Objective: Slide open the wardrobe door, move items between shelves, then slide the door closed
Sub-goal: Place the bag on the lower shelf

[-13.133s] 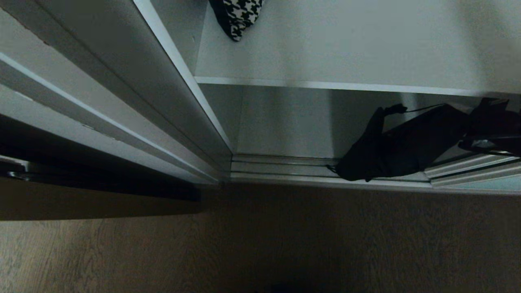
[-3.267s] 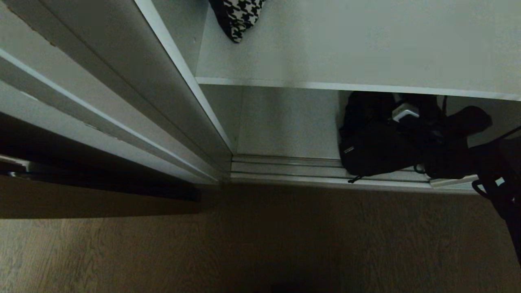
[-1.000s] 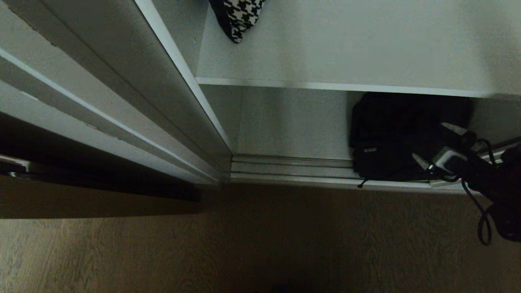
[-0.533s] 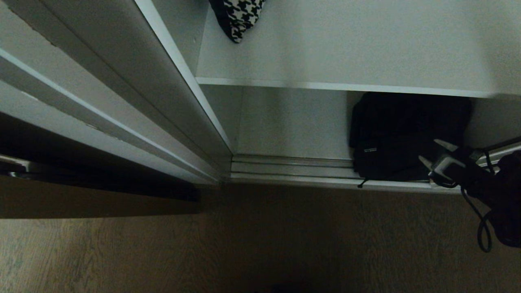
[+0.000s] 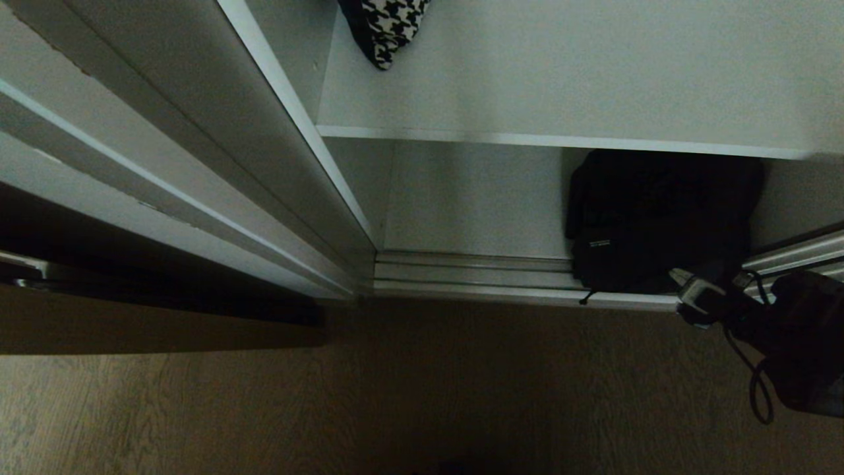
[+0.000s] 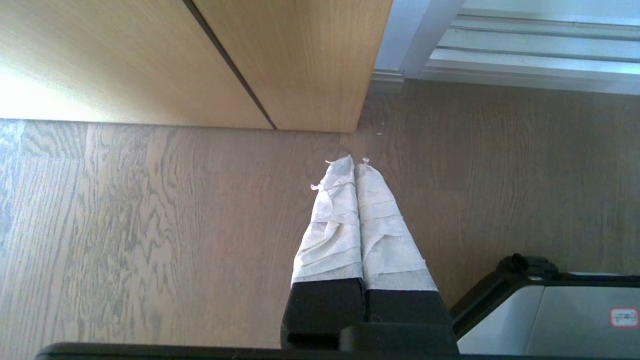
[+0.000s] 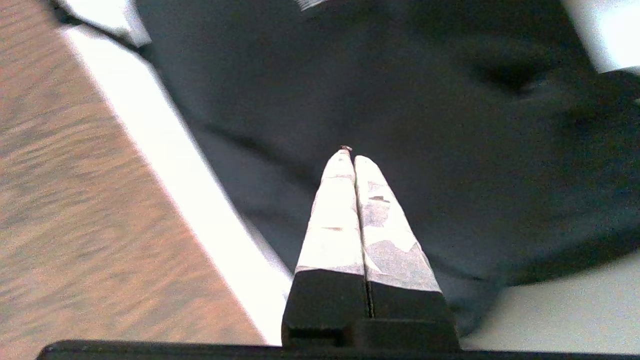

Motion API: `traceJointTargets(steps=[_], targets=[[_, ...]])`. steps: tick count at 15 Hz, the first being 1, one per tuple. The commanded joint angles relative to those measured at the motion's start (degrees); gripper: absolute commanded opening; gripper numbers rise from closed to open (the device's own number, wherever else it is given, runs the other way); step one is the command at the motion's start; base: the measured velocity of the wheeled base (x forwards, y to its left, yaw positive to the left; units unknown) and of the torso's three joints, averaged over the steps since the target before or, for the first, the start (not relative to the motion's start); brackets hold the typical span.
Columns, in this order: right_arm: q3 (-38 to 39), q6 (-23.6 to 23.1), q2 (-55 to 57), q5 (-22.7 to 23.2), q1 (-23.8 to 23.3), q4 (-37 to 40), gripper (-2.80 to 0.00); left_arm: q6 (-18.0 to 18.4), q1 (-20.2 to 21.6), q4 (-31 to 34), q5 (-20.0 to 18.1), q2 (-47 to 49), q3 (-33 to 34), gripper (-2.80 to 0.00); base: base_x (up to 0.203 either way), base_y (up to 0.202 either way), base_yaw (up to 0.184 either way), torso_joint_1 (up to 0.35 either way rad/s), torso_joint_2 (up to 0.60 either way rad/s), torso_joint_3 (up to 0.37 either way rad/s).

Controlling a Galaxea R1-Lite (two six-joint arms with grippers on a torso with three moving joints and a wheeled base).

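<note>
The black fabric bag (image 5: pixel 659 218) lies slumped on the wardrobe's bottom shelf (image 5: pixel 461 204), under the front edge of the white shelf above (image 5: pixel 560 79). On that upper shelf, far left at the back, lies the houndstooth cloth (image 5: pixel 389 26). My right gripper (image 5: pixel 676 276) is shut and empty. It hovers just in front of the bag's lower right corner, over the floor track. In the right wrist view the gripper (image 7: pixel 348 154) points at the dark bag (image 7: pixel 450 100) with nothing between the fingers. A silver strip of the sliding wardrobe door (image 5: pixel 801 247) shows at the far right. My left gripper (image 6: pixel 355 161) hangs shut over the floor.
A silver floor track (image 5: pixel 461 274) runs along the wardrobe's front. Tall grey panels (image 5: pixel 165 119) stand to the left, with a light wood door (image 6: pixel 300 60) beside them. Wood flooring (image 5: pixel 461 382) lies in front. Part of the robot's base (image 6: pixel 575 310) shows beside the left gripper.
My right gripper has shut from wide open and has drawn back from the bag, down and out toward the floor. The bag stays where it lay on the bottom shelf.
</note>
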Motion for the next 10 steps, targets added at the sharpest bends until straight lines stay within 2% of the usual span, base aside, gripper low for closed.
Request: traceJointTargets(steps=[1,3,7,10], targets=[[-1.96,-0.31,6.46,-0.75,0.94,-0.45,-2.80,0.00,0.04,-0.01,0.00,-0.02,0.00,-2.80,0.000,0.000,0.000,0.000,0.00,0.000],[-5.03,-0.30,9.97,-1.34,1.87,-0.45,-2.80,0.00,0.02,-0.01,0.03,-0.02,0.00,-2.80,0.000,0.000,0.000,0.000,0.00,0.000],[-16.33,-0.05,18.79,-3.75,4.66,-0.45,-2.80,0.00,-0.02,-0.01,0.00,-0.02,0.00,-2.80,0.000,0.000,0.000,0.000,0.00,0.000],[-20.98,0.00,23.09,-6.77,6.07,-0.45,-2.80,0.00,0.04,-0.01,0.00,-0.02,0.00,-2.80,0.000,0.000,0.000,0.000,0.00,0.000]])
